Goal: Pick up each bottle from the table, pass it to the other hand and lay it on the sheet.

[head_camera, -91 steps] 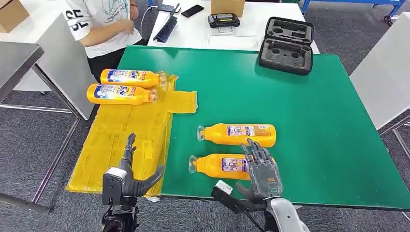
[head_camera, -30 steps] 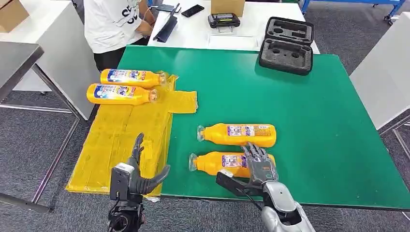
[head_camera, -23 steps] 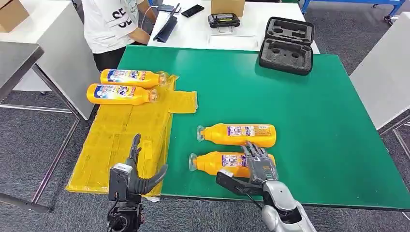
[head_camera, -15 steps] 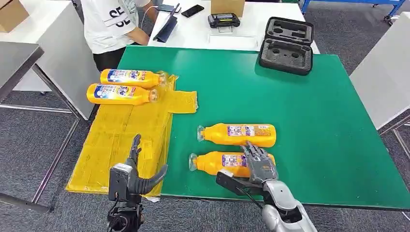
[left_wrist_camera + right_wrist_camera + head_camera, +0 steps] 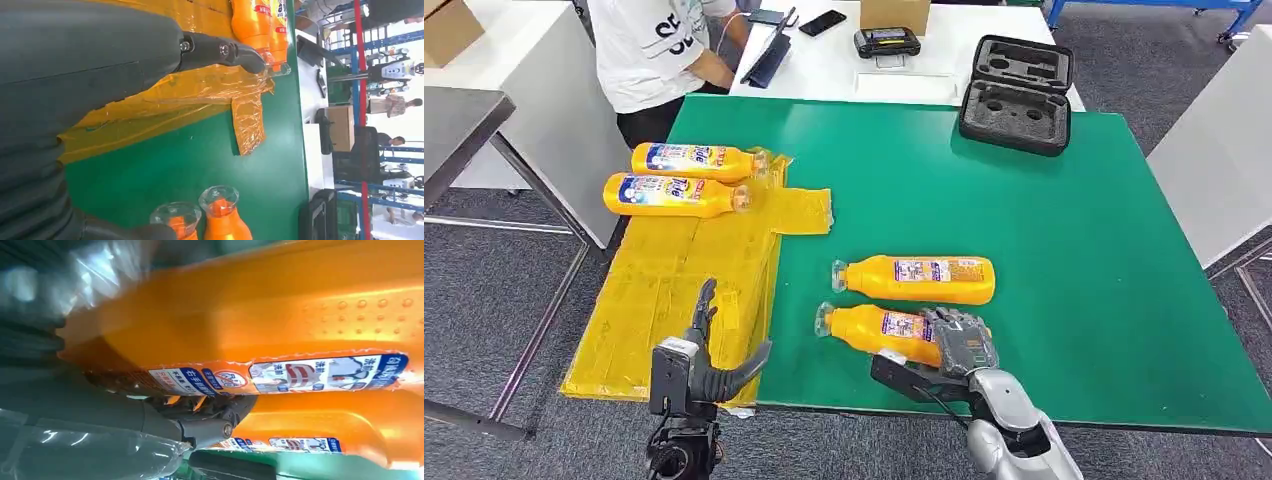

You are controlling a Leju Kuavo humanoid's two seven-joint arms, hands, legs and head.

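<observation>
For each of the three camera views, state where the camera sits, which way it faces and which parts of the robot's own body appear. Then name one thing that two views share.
Head view: high on the body, facing forward and down at the green table; left hand and right hand show.
Left wrist view: behind the left hand, facing across the yellow sheet.
Right wrist view: behind the right hand, close against the near bottle.
Shared: the head view also shows that near bottle.

Right hand (image 5: 962,342) clenched, left hand (image 5: 709,352) spread.

A robotics lab or workshop: blue metal racking (image 5: 372,107), white workbenches (image 5: 844,55), foam-lined equipment case (image 5: 1016,93), grey carpet.
</observation>
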